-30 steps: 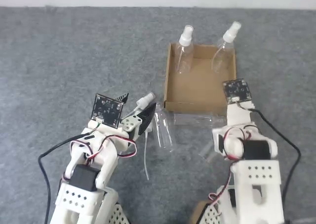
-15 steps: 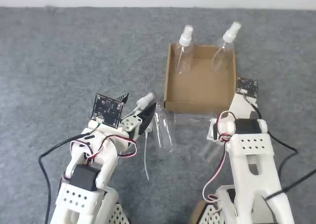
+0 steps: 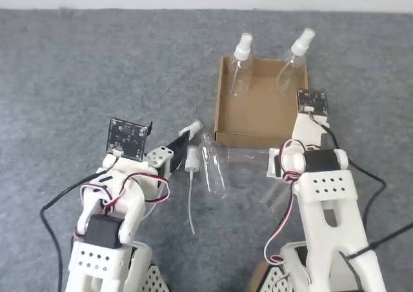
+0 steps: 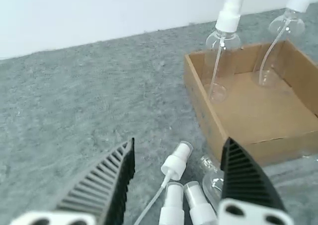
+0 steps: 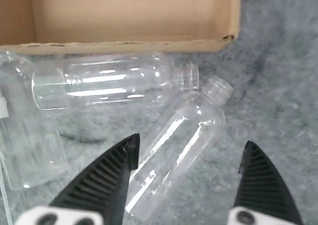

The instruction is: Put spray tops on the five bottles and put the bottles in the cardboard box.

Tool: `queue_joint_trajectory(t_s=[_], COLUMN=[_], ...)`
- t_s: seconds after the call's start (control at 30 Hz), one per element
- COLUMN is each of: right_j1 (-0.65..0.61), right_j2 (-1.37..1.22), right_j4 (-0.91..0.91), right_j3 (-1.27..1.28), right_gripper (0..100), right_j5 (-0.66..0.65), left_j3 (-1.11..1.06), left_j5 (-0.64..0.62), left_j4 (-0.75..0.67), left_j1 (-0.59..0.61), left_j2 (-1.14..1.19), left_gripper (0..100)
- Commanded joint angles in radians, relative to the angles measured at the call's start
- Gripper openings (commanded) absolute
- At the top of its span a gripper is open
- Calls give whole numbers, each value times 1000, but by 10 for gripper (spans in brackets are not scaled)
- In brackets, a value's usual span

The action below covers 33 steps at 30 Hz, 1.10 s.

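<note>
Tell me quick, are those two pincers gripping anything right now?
Left pincer: open, holding nothing, near white plastic spray tops.
Right pincer: open, holding nothing, near a clear uncapped plastic bottle.

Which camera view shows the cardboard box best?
The high view. It shows the whole box from above, all four walls and the floor, with two capped bottles standing at its far side. The left wrist view shows it at a slant, cut off at the picture's edge. The right wrist view shows its near wall close up.
</note>
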State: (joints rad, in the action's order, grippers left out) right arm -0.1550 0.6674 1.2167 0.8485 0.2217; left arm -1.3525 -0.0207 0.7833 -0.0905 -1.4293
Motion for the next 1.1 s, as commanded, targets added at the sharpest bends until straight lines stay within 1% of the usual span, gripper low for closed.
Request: queue_joint_trajectory(t_s=[0.0, 0.1, 0.2, 0.27, 0.33, 0.43, 0.5, 0.63, 0.7, 0.77, 0.87, 1.0, 1.07], right_j1=[-2, 47, 143, 179, 171, 117, 102, 128, 130, 122, 124, 130, 130], right_j2=[2, 2, 2, 2, 1, 2, 2, 2, 2, 2, 2, 1, 1], right_j4=[15, 16, 16, 13, 5, 7, 7, 13, 10, 13, 13, 7, 7], right_j3=[-66, -64, -64, -58, -46, -44, -44, -44, -44, -44, -40, -6, 3], right_gripper=[278, 278, 278, 278, 278, 278, 278, 278, 278, 278, 278, 278, 278], right_j5=[-23, -32, -149, -199, -189, -129, -112, -114, -114, -114, -114, -115, -115], left_j3=[73, 113, 119, 116, 110, 81, 77, 93, 130, 208, 358, 568, 670], left_j5=[3, 6, 5, 2, 2, 2, 2, 2, 2, 6, 21, 78, 133], left_j4=[-15, 31, 34, 34, 29, -6, -2, -2, 28, 81, 164, 278, 345], left_j1=[9, 34, 58, 57, 55, 55, 54, 57, 61, 64, 71, 115, 137], left_j2=[9, 9, 9, 9, 9, 9, 9, 9, 20, 78, 253, 534, 671], left_gripper=[261, 261, 261, 261, 261, 261, 261, 261, 261, 261, 261, 261, 261])
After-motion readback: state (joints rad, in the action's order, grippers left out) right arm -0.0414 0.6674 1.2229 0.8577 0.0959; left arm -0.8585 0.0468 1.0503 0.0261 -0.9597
